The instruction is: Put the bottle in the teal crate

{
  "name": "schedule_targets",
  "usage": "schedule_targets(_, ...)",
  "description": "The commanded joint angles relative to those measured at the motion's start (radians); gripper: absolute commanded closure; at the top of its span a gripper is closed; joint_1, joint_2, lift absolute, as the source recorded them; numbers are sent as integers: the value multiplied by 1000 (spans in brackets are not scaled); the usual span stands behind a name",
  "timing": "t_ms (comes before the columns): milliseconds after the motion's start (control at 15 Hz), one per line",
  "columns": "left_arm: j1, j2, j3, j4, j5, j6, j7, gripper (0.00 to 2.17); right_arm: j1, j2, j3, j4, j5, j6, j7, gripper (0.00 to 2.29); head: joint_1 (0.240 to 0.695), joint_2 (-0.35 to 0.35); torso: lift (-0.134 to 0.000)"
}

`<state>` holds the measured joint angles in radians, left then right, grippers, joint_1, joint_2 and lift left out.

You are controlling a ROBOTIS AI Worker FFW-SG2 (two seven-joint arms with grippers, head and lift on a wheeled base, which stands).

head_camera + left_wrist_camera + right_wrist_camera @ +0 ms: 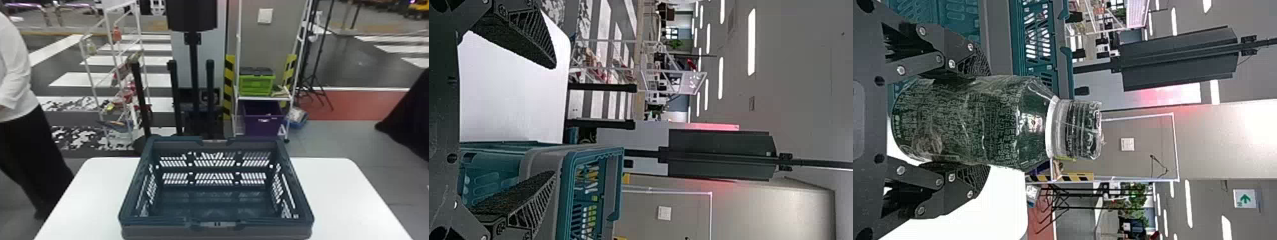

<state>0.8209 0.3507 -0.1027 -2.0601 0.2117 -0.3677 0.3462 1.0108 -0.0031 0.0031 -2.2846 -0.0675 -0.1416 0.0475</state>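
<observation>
The teal crate (217, 223) stands upright on the white table, its inside bare in the head view. In the right wrist view, my right gripper (975, 122) is shut on the clear bottle (998, 120), one finger on each side of its labelled body; the capless-looking neck points away from the wrist. Part of the crate (998, 35) lies beyond and beside the bottle. My left gripper (554, 120) stands open with nothing between its fingers, near the crate (594, 200) in the left wrist view.
The white table (344, 191) extends on both sides of the crate. Behind it stand a dark post (194, 79), a wire rack (115, 63) and a shelf with a green box (255, 84) and a purple bin (263, 119).
</observation>
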Motion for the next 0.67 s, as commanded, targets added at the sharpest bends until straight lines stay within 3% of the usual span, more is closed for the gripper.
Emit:
schedule_targets(0,0,-1,0,2,0,-1,0,130,0,4,0,1,0,0,0,2287,499,0,0)
schedule_targets(600,-2,2,0,5,0,2,-1,130,0,4,5,-13,0,-6,0,2287,499,0,0)
